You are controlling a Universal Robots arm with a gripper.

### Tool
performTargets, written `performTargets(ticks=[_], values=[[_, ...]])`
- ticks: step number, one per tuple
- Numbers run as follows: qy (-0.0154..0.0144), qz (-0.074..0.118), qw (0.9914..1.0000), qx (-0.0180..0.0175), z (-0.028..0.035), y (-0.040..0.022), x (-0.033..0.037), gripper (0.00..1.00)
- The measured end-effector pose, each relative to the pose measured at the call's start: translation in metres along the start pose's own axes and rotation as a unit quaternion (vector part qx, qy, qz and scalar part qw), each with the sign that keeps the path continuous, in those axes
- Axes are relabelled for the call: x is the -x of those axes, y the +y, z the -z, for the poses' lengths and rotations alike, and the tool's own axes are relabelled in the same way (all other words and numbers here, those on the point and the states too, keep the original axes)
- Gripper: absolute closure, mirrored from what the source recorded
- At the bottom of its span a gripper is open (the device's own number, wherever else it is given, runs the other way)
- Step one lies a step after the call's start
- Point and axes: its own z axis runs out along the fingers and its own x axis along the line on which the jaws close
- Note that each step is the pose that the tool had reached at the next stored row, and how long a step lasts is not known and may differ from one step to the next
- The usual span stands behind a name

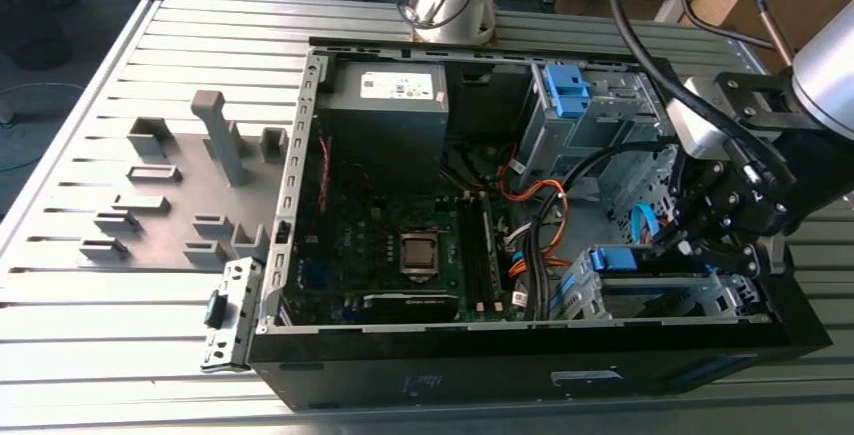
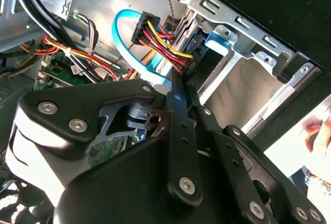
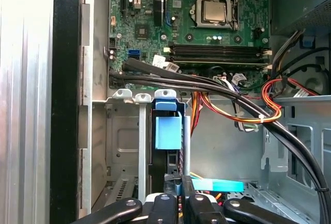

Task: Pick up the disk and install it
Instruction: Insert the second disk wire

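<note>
Open computer case [image 1: 400, 375] on ribbed metal table [image 1: 80, 295], gripper [image 1: 714, 225] over drive cage, jaws closed

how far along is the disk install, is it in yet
Done: the disk is off the table and stands edge-on in a slot of the drive cage, blue rail end showing. In hand: the gripper sits right at the disk's outer end, inside the computer case. Left: full seating isn't confirmed; I can't tell whether it has latched.
</note>
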Motion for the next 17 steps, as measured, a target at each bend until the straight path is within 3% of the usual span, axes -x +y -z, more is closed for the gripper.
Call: performTargets(ticks=[9,10,13,15,17], values=[[-0.0012,0.000,1.00000,-0.0001,-0.0030,-0.0001,-0.0001,0.83],[-0.0009,0.000,1.00000,0.0000,-0.0028,-0.0001,-0.0001,0.77],[-0.0001,0.000,1.00000,0.0000,-0.0020,0.0000,-0.0001,0.77],[-0.0001,0.000,1.00000,0.0000,0.0026,0.0001,0.0001,0.77],[-0.0002,0.000,1.00000,0.0000,0.0115,0.0004,0.0006,0.77]])
